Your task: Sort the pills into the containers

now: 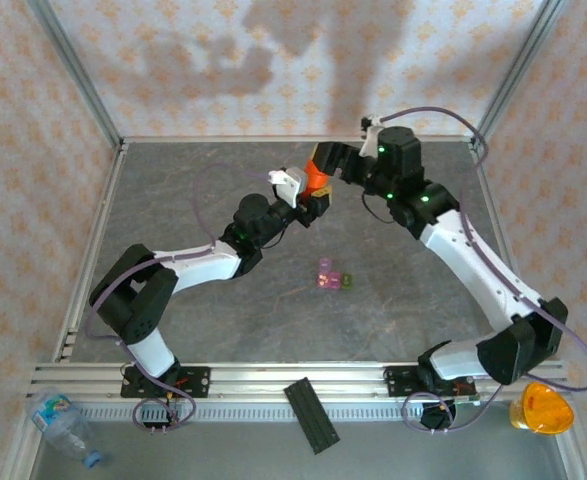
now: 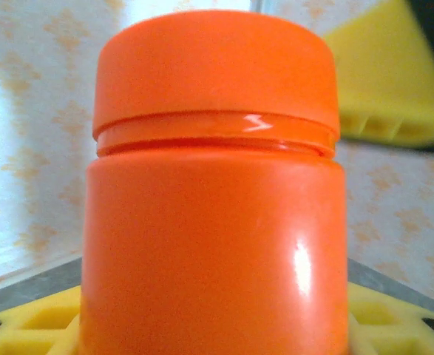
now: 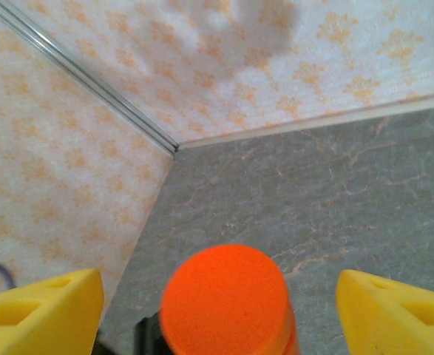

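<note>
Grip orange bottle (image 2: 213,222) firmly in left gripper (image 1: 311,200), clamped on its body above far table (image 1: 223,320). Centre wide-open right gripper (image 3: 220,307) around cap (image 2: 215,66), close evenly, then twist. Afterwards aim for containers (image 1: 331,277), nearer, at mid-table.

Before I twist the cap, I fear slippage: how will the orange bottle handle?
The bottle looks glossy, so it is probably slippery in a grip. The plastic looks rigid and likely won't crush. Its round body may roll if dropped.

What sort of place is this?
Probably a robotics lab test cell: left arm and right arm bolted to an aluminium rail, on a grey table boxed in by patterned wall panels.
</note>
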